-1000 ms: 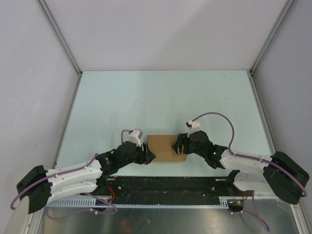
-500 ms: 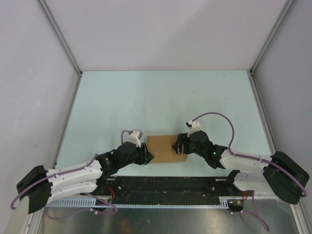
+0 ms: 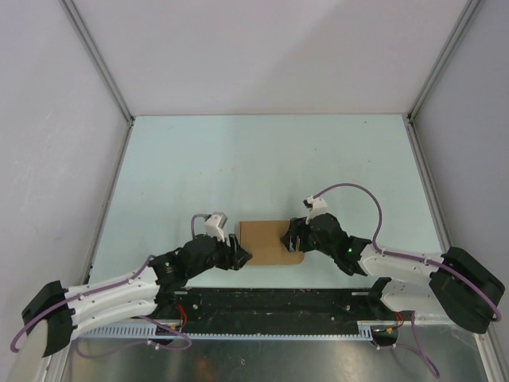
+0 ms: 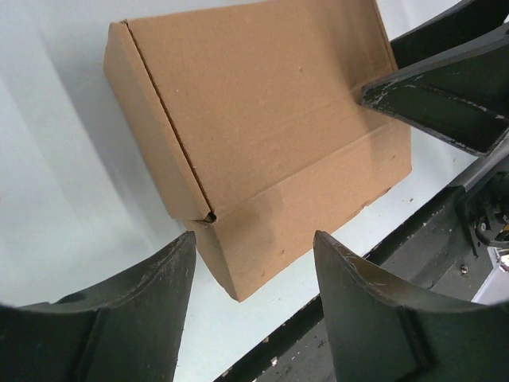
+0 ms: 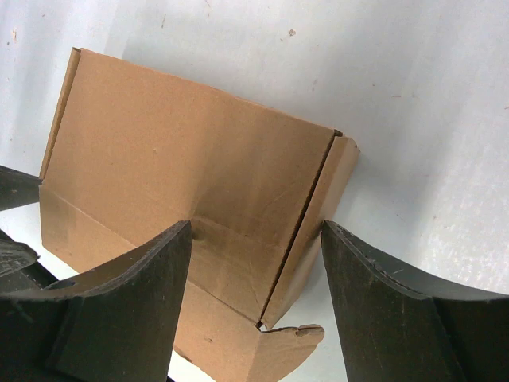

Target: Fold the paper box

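Between the left gripper [image 3: 239, 248] and the right gripper [image 3: 289, 241], the paper box [image 3: 265, 241] lies lengthwise left-to-right, one end facing each pair of spread, unclamped jaws.

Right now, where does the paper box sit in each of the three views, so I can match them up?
Top external: paper box lies low in the centre, on the pale table.
Left wrist: paper box fills the upper middle.
Right wrist: paper box fills the left and centre.
Shared landmark: the pale table shows under the box in all three.
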